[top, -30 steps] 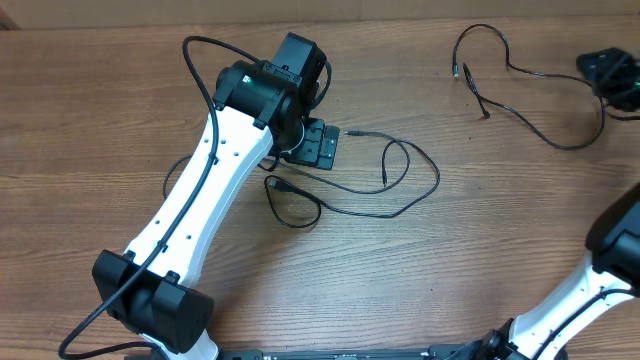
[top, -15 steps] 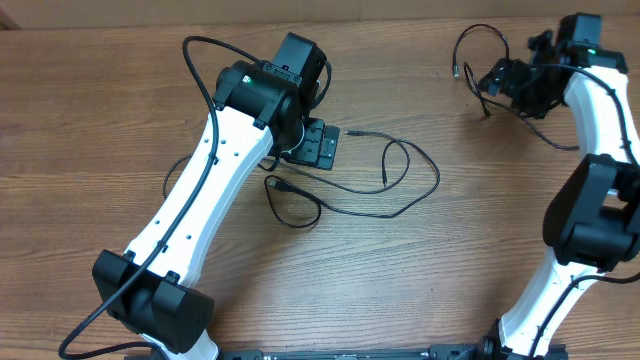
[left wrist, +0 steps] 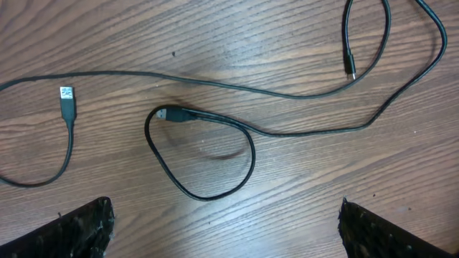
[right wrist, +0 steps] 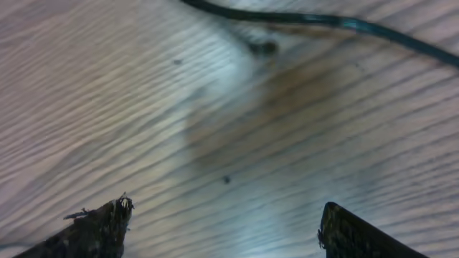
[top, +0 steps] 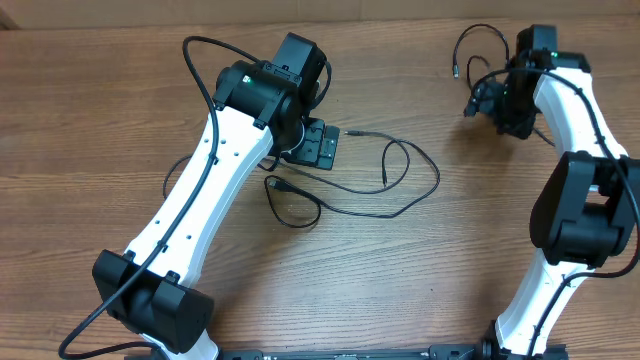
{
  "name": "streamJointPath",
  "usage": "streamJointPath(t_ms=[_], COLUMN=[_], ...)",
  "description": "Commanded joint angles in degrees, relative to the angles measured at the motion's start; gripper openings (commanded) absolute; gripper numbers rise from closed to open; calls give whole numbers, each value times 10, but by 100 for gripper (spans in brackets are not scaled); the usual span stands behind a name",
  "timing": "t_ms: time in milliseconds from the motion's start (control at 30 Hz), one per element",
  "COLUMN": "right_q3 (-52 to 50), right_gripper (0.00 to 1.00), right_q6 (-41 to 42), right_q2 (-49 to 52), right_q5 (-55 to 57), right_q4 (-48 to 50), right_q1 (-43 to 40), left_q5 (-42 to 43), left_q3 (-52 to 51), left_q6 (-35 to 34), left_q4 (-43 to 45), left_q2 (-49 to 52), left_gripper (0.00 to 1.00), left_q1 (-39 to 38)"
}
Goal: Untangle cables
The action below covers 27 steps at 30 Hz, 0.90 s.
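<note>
On the wooden table (top: 90, 90), three cables lie, two by the left arm and one by the right. The looped cable (left wrist: 253, 154) lies ahead of the left gripper (left wrist: 222, 215), its long run crossing side to side past the fingertips. These jaws stand fully released and grasp nothing. The third cable (right wrist: 301, 17) crosses just beyond the right gripper (right wrist: 226, 215), whose jaws are spread and empty. Each arm is nearer its own cable or cables. The loop's plug (left wrist: 170, 113) sits ahead, slightly left of the left jaws' centre.

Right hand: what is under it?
Bare wood table and a blurred cable crossing the far edge. From overhead, the hand covers that cable stretch.
</note>
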Motion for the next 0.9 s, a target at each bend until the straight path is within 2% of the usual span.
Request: streamJointPath(t_ms=[0,433,867], right_q3=[-39,-97,-111], right_gripper=[84,84,84], right_q6=[34,42,40], right_q2=[5,5,20], right_q5=[32,131,130], right_q4=[26,99,133], right_q1=[-1,-4,-35], left_q5=[4,4,4], left_q3=[-1,-1,-1], left_q6=[5,5,5], left_q4=[2,2,2], left_q2=[-4,-4,-4], left_gripper=[100,100,100], left_q1=[-1,-1,-1])
